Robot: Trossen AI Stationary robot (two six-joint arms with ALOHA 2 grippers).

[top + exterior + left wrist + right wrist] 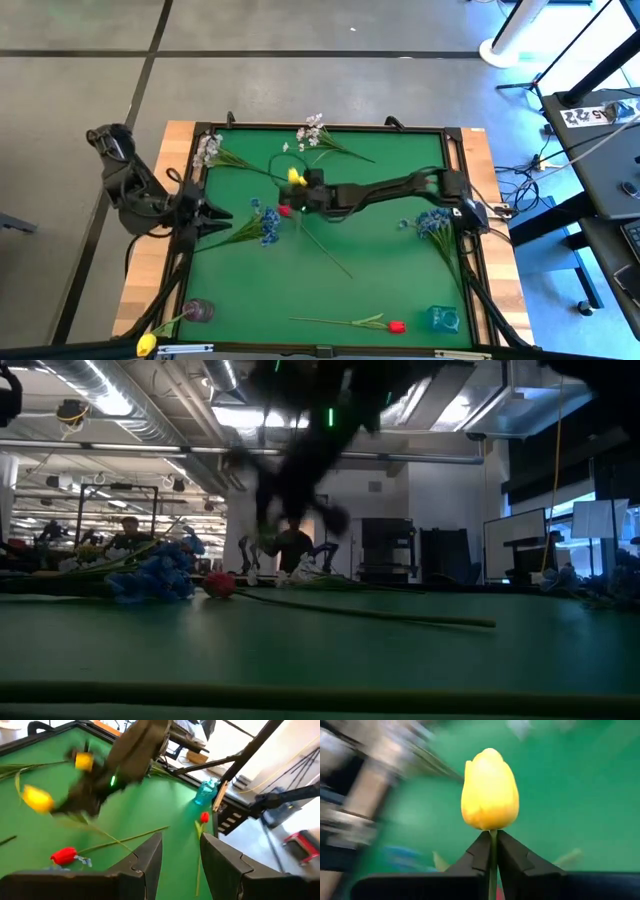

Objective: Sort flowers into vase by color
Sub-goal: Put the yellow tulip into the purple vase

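Yellow tulip [489,790] stem pinched, right fingers [512,857]

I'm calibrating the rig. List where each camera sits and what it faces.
High: overhead, straight down on the green table; both arms show.
Low: table height, facing the room; an arm blurs overhead.
Left wrist: behind the open left hand, facing the right arm.
Right wrist: behind the right hand, shut on a yellow tulip.
Shared: high and low both show the red tulip.
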